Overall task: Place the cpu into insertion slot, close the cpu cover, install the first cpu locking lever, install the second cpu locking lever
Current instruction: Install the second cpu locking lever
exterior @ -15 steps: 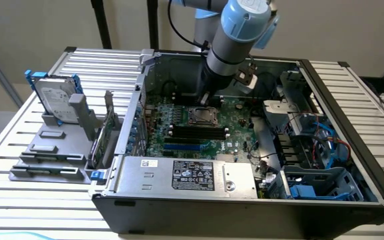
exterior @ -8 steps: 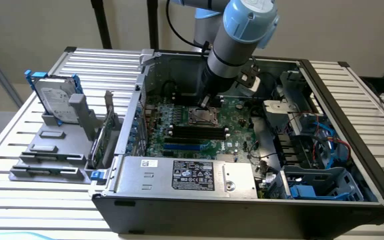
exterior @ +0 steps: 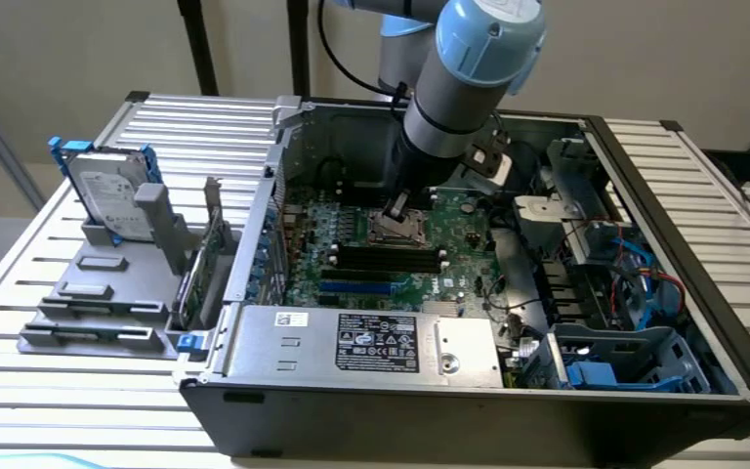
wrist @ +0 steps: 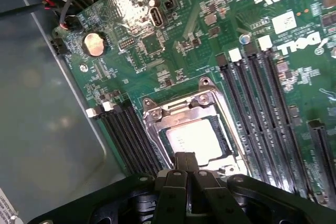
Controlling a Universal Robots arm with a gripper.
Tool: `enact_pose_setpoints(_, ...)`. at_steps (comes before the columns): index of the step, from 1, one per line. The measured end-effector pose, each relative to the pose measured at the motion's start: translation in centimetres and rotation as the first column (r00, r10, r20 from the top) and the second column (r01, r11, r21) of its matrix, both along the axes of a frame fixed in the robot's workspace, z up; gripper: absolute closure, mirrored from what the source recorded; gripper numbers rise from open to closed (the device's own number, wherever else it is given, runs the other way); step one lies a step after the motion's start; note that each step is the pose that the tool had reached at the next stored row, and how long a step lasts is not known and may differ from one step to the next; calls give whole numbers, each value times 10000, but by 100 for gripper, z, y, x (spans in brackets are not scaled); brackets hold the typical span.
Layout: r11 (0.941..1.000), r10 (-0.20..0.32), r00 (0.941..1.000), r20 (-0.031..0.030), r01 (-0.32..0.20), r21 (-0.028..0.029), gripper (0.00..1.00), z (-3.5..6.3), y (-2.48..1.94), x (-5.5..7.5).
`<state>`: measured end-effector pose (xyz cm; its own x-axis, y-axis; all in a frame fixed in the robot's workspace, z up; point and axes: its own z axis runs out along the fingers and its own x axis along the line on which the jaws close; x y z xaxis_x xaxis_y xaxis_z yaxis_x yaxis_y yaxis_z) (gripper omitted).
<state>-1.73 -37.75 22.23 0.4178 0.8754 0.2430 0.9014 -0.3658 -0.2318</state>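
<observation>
The hand [wrist: 187, 165], fingers pressed together and holding nothing, hovers at the edge of the insertion slot [wrist: 152, 124] on the green motherboard [wrist: 173, 51]. The cpu [wrist: 197, 140] lies seated inside that slot, framed by the cpu cover [wrist: 210, 99].

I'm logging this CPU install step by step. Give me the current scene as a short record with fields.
setting: open computer case with green motherboard
gripper: shut, fingertips at the socket's edge
cpu: silvery face up, lying in the insertion slot
cpu cover: metal frame lying around the cpu
memory slots: beside the socket
outside the case: hard drive standing in a grey holder
</observation>
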Motion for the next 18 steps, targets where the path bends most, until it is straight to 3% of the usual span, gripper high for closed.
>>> enact_pose_setpoints(12,10000,1,10000,0,-1,-1,89,208,-306,-95)
enact_pose_setpoints(18,10000,-1,10000,-22,1,0,89,248,-396,-207)
